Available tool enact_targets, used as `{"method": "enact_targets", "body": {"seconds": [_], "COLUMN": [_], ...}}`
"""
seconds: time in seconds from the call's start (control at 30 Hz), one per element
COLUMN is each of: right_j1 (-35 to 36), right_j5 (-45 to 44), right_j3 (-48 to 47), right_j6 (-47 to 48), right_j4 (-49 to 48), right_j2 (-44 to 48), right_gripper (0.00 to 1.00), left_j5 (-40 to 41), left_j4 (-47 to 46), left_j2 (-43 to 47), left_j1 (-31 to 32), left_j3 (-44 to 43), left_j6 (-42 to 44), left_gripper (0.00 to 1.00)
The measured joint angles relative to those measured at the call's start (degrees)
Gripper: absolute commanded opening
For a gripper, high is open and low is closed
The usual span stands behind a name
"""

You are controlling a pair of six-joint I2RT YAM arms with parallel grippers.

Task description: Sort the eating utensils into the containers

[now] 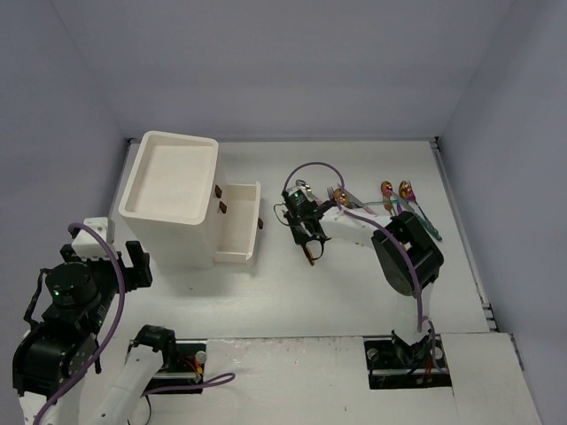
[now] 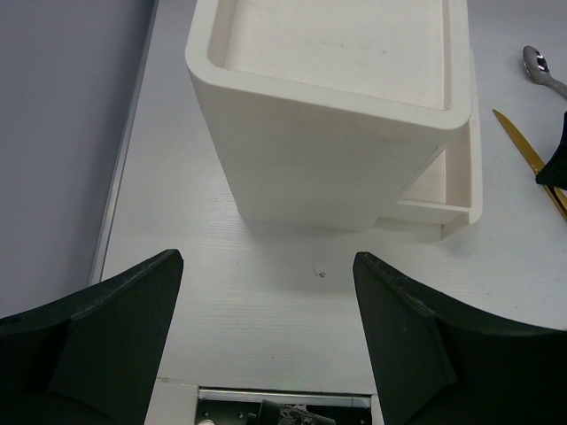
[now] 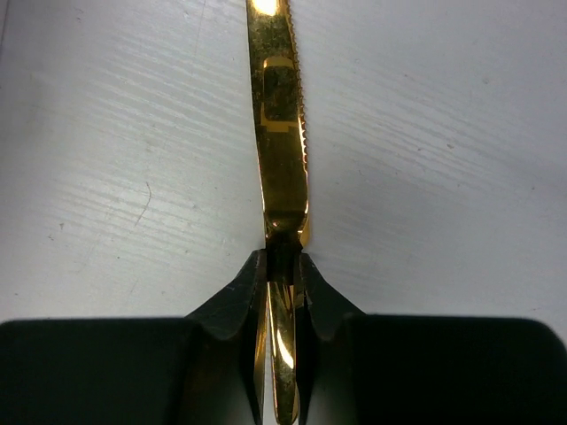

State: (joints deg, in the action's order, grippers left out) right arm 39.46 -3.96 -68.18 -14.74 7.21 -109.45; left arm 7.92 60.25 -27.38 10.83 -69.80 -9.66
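The white drawer unit (image 1: 168, 199) stands at the left, with one shallow drawer (image 1: 241, 232) pulled out to the right. It also shows in the left wrist view (image 2: 337, 133). My right gripper (image 1: 310, 243) is right of the open drawer and is shut on a gold knife (image 3: 282, 159), whose serrated blade sticks out past the fingertips just above the table. Other utensils lie at the back right: a fork (image 1: 339, 195) and several gold-bowled spoons (image 1: 386, 188) (image 1: 406, 189), partly hidden by the right arm. My left gripper (image 2: 267, 258) is open and empty, near the unit's near side.
Small brown handles (image 1: 217, 189) mark the unit's right face. A silver spoon (image 2: 540, 69) and the gold knife (image 2: 527, 155) show at the right edge of the left wrist view. Walls enclose the table on three sides.
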Motion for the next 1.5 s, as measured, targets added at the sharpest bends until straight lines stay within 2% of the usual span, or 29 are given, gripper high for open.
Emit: {"method": "enact_targets", "body": {"seconds": [0.17, 0.33, 0.47, 0.6, 0.73, 1.07, 1.1, 1.13, 1.2, 1.27, 1.4, 1.5], "right_j1": [0.0, 0.3, 1.2, 3.3, 5.3, 9.7, 9.9, 10.1, 10.5, 10.5, 10.4, 9.8], "right_j5": [0.7, 2.8, 4.5, 6.9, 8.0, 6.2, 5.8, 5.3, 4.4, 3.4, 1.9, 1.7], "right_j3": [1.3, 1.4, -4.0, -9.7, -11.7, -15.4, -15.4, -15.5, -15.5, -15.5, -15.9, -15.9], "right_j6": [-0.7, -4.7, -9.5, -15.2, -21.5, -32.9, -33.9, -34.8, -36.3, -36.9, -36.2, -34.1], "right_j4": [1.9, 7.5, 7.4, 2.5, -2.8, -10.9, -11.8, -12.6, -14.0, -14.7, -16.5, -17.3], "right_j2": [2.3, 10.7, 17.5, 18.9, 15.8, -1.8, -3.0, -4.0, -5.8, -6.5, -6.7, -6.0], "right_gripper": [0.00, 0.00, 0.00, 0.00, 0.00, 0.01, 0.04, 0.10, 0.30, 0.45, 0.54, 0.57], "left_j5": [-0.3, -0.7, -1.2, -1.7, -1.8, -1.9, -1.9, -1.9, -1.9, -1.9, -1.9, -2.0], "left_j4": [0.0, 0.0, 0.0, 0.0, 0.0, 0.0, 0.0, 0.0, 0.0, 0.0, 0.0, 0.0], "left_j2": [-0.1, -0.5, -0.8, -0.8, -0.8, -1.3, -1.5, -1.7, -2.0, -2.1, -2.1, -2.1], "left_j1": [0.0, 0.0, 0.0, 0.0, 0.0, 0.0, 0.0, 0.0, 0.0, 0.0, 0.0, 0.0], "left_j3": [-1.0, -2.5, -2.9, -3.2, -4.2, -5.0, -5.0, -5.0, -5.0, -5.1, -5.4, -5.5], "left_j6": [-0.2, -1.0, -1.7, -2.5, -3.0, -4.5, -4.6, -4.7, -4.9, -5.1, -5.5, -5.6], "left_gripper": [0.75, 0.75, 0.75, 0.75, 0.75, 0.75, 0.75, 0.75, 0.75, 0.75, 0.75, 0.75]}}
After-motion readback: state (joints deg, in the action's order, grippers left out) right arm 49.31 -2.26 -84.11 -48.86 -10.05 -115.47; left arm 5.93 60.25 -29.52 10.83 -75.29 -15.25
